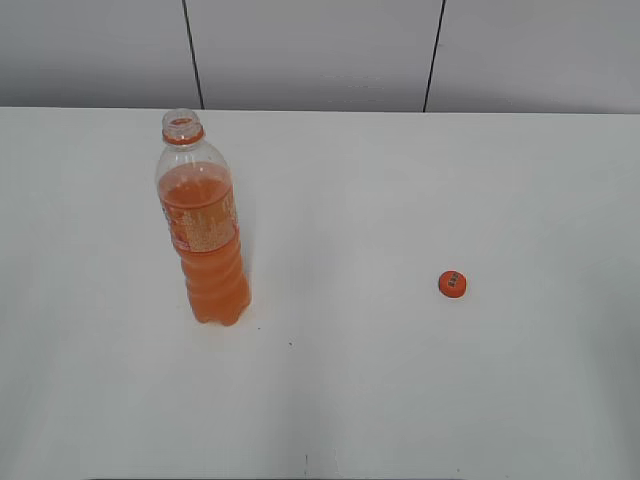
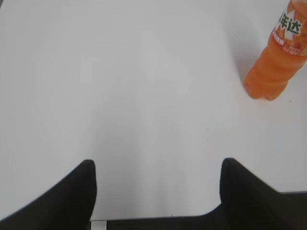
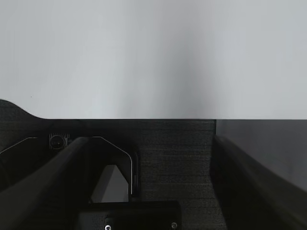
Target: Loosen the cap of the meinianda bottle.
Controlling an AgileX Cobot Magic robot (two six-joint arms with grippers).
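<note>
A plain white table [image 1: 400, 380] fills the scene, backed by a grey panelled wall [image 1: 310, 50] with two dark seams. The meinianda bottle [image 1: 203, 235] stands upright on it with an uncapped mouth; the cap [image 1: 453, 284] lies flat on the table, well apart to the bottle's right. Neither arm shows in the exterior view. The left wrist view shows the left gripper [image 2: 158, 191] released and empty, its jaws spread, the bottle's lower body beyond and to the right. The right gripper [image 3: 148, 177] hangs released by the table's near edge, neither bottle nor cap in its view.
</note>
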